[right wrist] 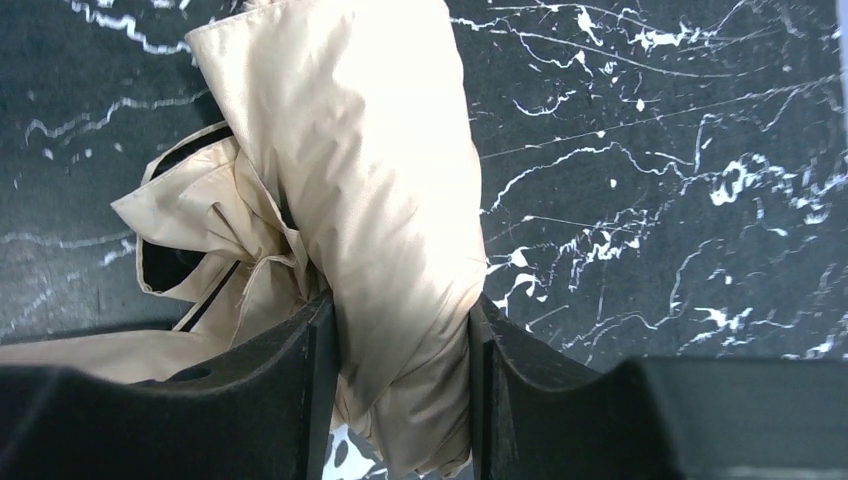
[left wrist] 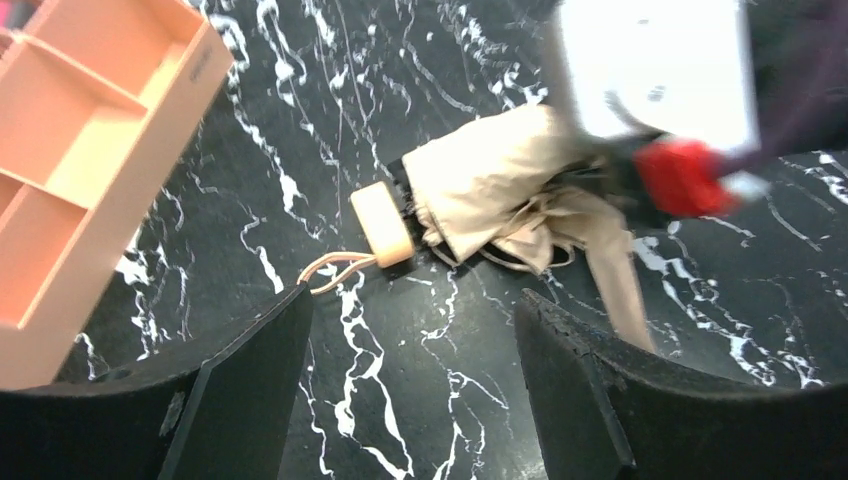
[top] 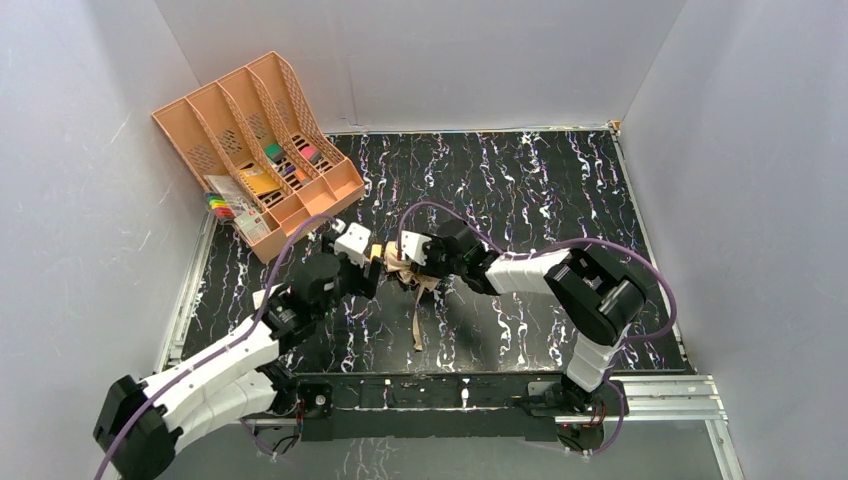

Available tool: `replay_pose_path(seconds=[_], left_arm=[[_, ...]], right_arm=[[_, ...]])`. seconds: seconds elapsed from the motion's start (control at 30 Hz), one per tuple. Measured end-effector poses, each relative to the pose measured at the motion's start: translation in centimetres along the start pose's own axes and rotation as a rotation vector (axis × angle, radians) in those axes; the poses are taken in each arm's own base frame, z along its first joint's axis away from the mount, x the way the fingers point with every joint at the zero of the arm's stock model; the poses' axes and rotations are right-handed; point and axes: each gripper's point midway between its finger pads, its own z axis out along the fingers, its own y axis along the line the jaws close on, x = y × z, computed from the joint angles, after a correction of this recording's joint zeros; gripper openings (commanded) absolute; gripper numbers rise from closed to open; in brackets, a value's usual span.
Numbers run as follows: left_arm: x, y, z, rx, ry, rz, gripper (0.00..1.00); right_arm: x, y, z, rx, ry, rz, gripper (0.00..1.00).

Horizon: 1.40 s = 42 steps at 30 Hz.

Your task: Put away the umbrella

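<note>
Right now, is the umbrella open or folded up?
Folded: the umbrella lies collapsed on the table, fabric bunched loosely, not spread.

One umbrella [left wrist: 480, 185], one file tray [top: 343, 186], one left arm [top: 230, 355], one right arm [top: 540, 272], one bench [top: 560, 190].
The beige umbrella has one tan handle [left wrist: 383, 222] and one loop strap [left wrist: 335, 268]. The peach tray has four slots; the coloured bits inside are too small to count. Two arms in all, both over the marbled bench.
</note>
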Motion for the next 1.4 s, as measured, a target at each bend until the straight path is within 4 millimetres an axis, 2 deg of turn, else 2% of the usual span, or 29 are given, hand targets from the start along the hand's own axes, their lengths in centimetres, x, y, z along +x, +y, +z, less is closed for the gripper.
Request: replay_pose_path(seconds=[0.13,0.27,0.33,0.43,0.57,0.73,0.87,1.13,1.27,1.4], left_arm=[[1.4,2.6,2.7,-0.021,0.098,-0.080,0.73],[0.5,4.4,6.1,0.027,0.126,-0.127,0.73],[-0.1,3.9,7.7,0.101,0.132,-0.104,0.73],[-0.8,1.5,9.8,0.284,0.149,-0.036,0.73],[-0.1,-1.1,11.5,0.486,0.200,0.043,0.73],[3.0,-2.7,12.6,0.637,0.314,0.084,0.73],[5.3,-3.8,12.5,0.719,0.383,0.065,0.72],[6.8,-5.5,12.2,0.782,0.420,0.095,0.63],[7.3,-5.5,12.5,0.772,0.426,0.137,0.54],[7.8,-5.6,12.6,0.757,0.430,0.184,0.42]], right_arm=[[0.7,0.3,-0.8,0.018,-0.010,-0.092,0.57],[0.9,0.4,-1.2,0.034,-0.014,-0.164,0.56],[0.9,0.4,-1.2,0.034,-0.015,-0.187,0.55],[0.8,0.4,-1.2,0.036,-0.017,-0.214,0.55],[0.8,0.4,-1.2,0.040,-0.019,-0.242,0.54],[0.6,0.4,-1.1,0.043,-0.016,-0.268,0.54],[0.6,0.4,-1.1,0.045,-0.013,-0.288,0.54],[0.4,0.7,-1.1,0.038,-0.014,-0.311,0.53],[0.4,0.7,-1.1,0.036,-0.014,-0.322,0.53],[0.4,0.7,-1.1,0.033,-0.016,-0.327,0.54]])
